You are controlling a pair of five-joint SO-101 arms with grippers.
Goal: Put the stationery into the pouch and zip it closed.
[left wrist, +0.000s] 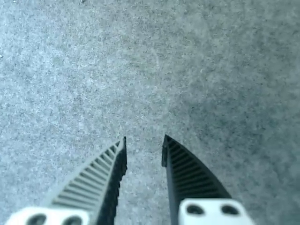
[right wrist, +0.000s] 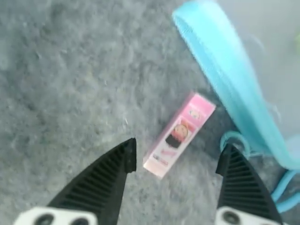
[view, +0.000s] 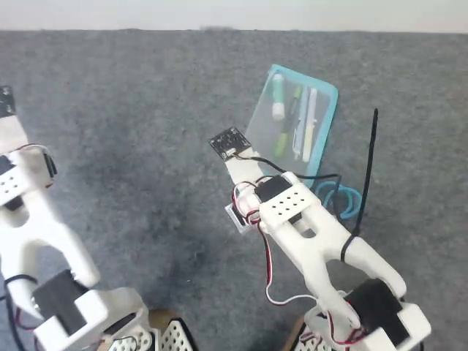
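A translucent pouch [view: 296, 121] with a light-blue border lies at the back right of the grey mat, with a glue stick [view: 278, 99] and several pens [view: 307, 128] inside. A small pink eraser [right wrist: 179, 135] lies on the mat beside the pouch's blue edge [right wrist: 220, 61]. My right gripper [right wrist: 180, 152] hangs open just above the eraser, one finger on either side, not touching it. The right arm [view: 307, 219] covers this spot from above. My left gripper [left wrist: 144, 139] is slightly open over bare mat, holding nothing, and its arm [view: 29, 219] stands at the far left.
A blue cord loop [view: 344, 197] trails from the pouch's near corner, next to the eraser [right wrist: 234, 140]. A black strap [view: 369, 161] sticks up from the right arm. Bare grey mat [view: 146, 146] spreads between the two arms.
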